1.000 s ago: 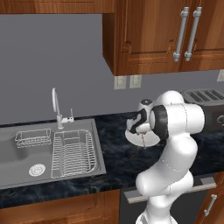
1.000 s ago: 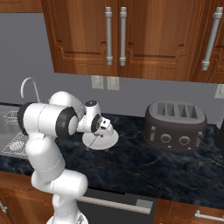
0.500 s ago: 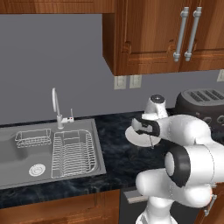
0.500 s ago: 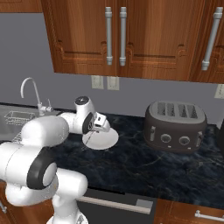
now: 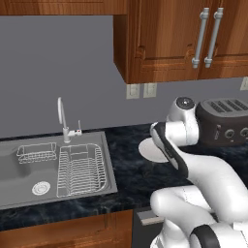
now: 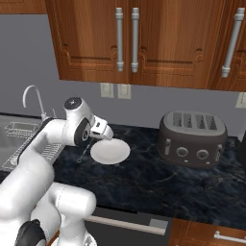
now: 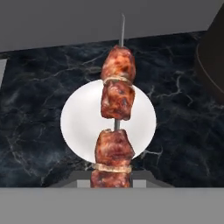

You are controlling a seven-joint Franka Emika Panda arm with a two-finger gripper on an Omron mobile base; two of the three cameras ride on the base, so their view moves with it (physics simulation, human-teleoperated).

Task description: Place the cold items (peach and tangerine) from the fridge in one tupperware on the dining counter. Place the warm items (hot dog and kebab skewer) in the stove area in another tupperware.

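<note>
The kebab skewer [image 7: 116, 127], several browned meat chunks on a thin metal rod, hangs above a round white plate [image 7: 78, 122] on the dark marble counter. My gripper [image 7: 113, 181] is shut on the skewer's upper end. From the right base view the hand [image 6: 98, 132] hovers just left of the plate [image 6: 111, 153], and the skewer's thin rod [image 6: 84, 153] pokes down beside it. In the left base view the arm covers part of the plate [image 5: 147, 150]. Peach, tangerine, hot dog, tupperware and fridge are out of view.
A dark toaster [image 6: 192, 137] stands right of the plate, also seen at the counter's far right [image 5: 225, 121]. A steel sink [image 5: 29, 164] with a wire dish rack [image 5: 80, 169] and faucet [image 5: 62, 118] lies to the left. Wooden cabinets hang overhead.
The arm has folded over, its elbow swinging low and to the side, while the hand stays near the plate with the skewer still gripped.
</note>
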